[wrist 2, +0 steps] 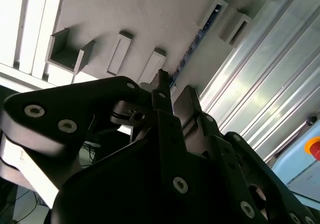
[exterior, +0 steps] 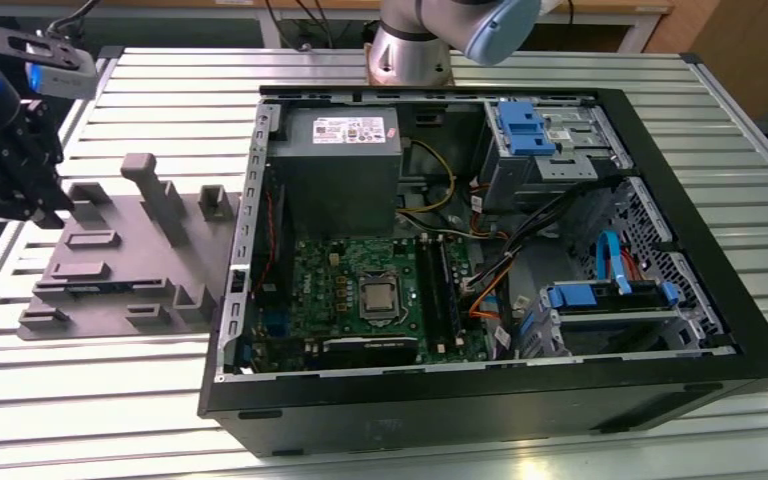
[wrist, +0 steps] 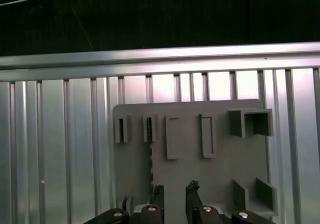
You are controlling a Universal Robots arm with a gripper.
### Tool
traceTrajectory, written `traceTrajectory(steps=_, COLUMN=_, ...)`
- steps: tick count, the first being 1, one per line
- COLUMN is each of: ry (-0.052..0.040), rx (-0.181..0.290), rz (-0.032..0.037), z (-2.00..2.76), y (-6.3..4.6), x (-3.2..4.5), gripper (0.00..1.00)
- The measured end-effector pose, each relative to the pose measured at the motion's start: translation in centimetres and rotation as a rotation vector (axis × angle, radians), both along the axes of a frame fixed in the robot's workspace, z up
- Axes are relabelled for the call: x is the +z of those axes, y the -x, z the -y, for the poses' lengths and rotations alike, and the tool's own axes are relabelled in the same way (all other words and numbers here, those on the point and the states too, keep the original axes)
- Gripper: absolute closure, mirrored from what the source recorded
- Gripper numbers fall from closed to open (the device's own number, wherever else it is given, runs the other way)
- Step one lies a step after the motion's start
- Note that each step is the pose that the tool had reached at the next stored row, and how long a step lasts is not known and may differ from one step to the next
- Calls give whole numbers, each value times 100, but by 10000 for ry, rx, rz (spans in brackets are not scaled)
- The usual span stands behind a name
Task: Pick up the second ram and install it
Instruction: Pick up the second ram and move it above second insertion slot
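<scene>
Just beyond the jaws, second ram [wrist 2: 196, 41]

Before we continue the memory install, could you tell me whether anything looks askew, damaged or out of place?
Nothing stands out. The gray holder lies flat on the table, the second ram stands on edge in it, and the open end effector hovers near it.

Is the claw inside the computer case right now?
No, in the exterior view the claw hangs by the gray holder, outside the case.
</scene>
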State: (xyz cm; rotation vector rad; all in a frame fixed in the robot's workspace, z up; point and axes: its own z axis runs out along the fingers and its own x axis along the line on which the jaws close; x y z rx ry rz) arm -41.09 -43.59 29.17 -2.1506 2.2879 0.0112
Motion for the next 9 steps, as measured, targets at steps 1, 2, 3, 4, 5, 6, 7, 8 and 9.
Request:
traceTrajectory(steps=1, ry=0, rx=-1, rz=0, z=8, y=0, x=-18, gripper=69)
traceTrajectory(steps=2, ry=0, rx=0, rz=0, z=14, y=0, x=-36, gripper=69)
traceTrajectory(steps=3, ry=0, rx=0, rz=0, z=21, y=0, x=-54, gripper=69)
traceTrajectory(steps=4, ry=0, rx=-1, rz=2, z=29, y=0, x=-73, gripper=69)
traceTrajectory(steps=5, ry=0, rx=-1, rz=3, z=36, y=0, x=-91, gripper=69)
traceTrajectory(steps=6, ry=1, rx=0, rz=3, z=44, y=1, x=-108, gripper=69)
traceTrajectory(steps=7, ry=1, rx=-1, rz=1, z=57, y=1, x=-126, gripper=69)
traceTrajectory(steps=8, ry=1, rx=-1, rz=3, z=74, y=1, x=-144, gripper=69)
traceTrajectory(steps=9, ry=0, rx=-1, rz=3, z=94, y=0, x=-165, gripper=69)
